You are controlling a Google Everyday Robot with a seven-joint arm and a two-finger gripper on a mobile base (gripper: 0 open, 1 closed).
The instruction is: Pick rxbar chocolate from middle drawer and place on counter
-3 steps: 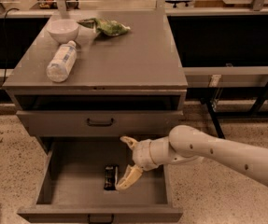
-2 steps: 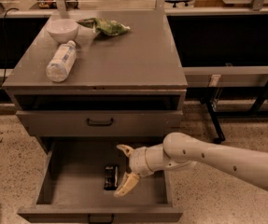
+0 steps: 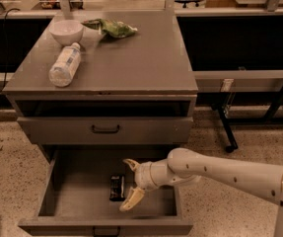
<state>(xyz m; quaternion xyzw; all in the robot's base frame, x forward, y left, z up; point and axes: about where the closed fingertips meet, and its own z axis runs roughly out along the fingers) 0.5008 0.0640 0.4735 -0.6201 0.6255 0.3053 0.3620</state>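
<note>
Inside middle drawer (image 3: 77, 186), claw (image 3: 126, 185) spread apart, just beside rxbar chocolate (image 3: 116, 187)

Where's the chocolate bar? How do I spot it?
From the grey counter, look down to the pulled-out middle drawer. The rxbar chocolate lies flat on its floor, beside the open gripper. It is small, black, the only loose thing there.
</note>
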